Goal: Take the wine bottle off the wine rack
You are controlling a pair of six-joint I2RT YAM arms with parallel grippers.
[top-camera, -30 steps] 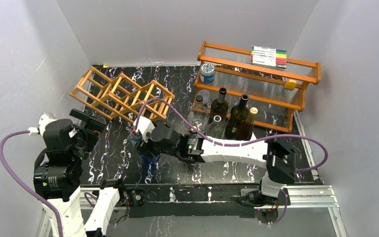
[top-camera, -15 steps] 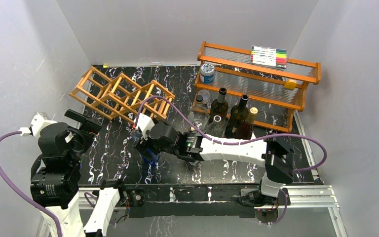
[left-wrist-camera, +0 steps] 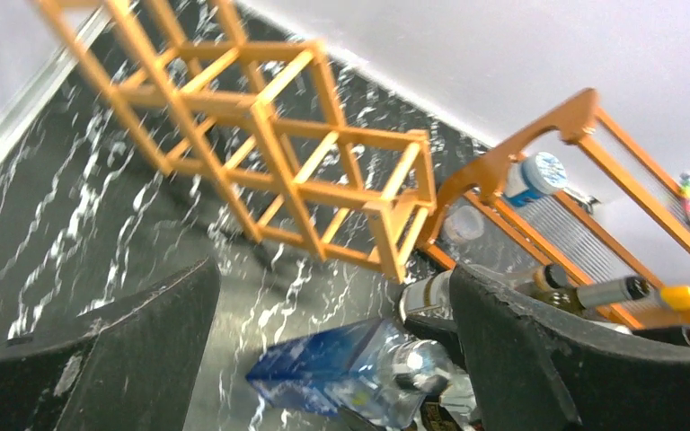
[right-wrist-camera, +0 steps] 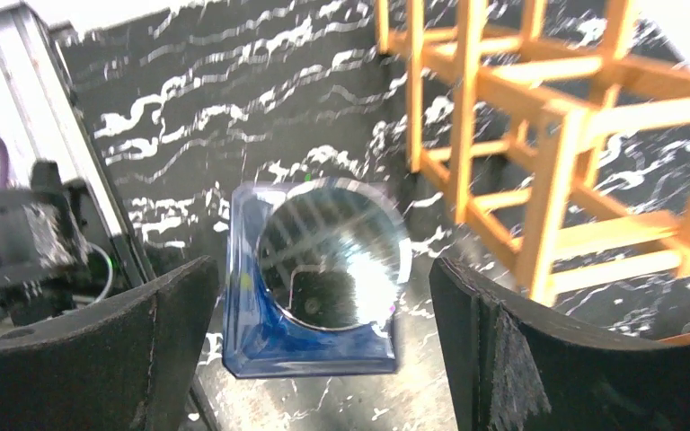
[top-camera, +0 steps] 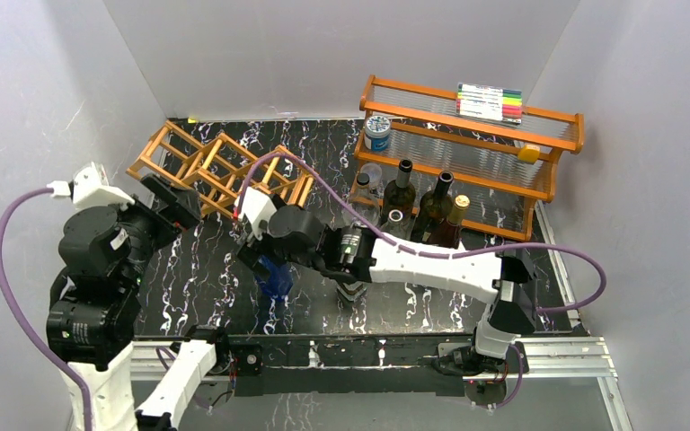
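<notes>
— Two hands are out over the table (top-camera: 207,269). How does each one stand?
— The right hand (right-wrist-camera: 323,287) is spread wide and grasps nothing. The wine bottle (right-wrist-camera: 310,355), blue and square-sided, sits between its fingers (right-wrist-camera: 157,350) with a gap on either side.
— And the other?
— The left hand (left-wrist-camera: 332,278) is spread wide too and is empty. It hangs above the table by the near left end of the wine rack (right-wrist-camera: 550,202).
— Where is the bottle relative to the rack?
— It is on the table just in front of the rack's near right corner, clear of the sticks and in none of the cells.
— Is it upright?
— The top view does not settle that. The right wrist view shows only a square blue outline around a shiny disc.
— What lies beyond the rack?
— To the rack's right, toward the back wall, stands an orange two-tier shelf (top-camera: 575,130). Dark bottles (top-camera: 433,211) stand at its lower level, a blue-lidded can (top-camera: 377,132) sits at its left end, and a pack of markers (top-camera: 488,102) lies on top.
</notes>
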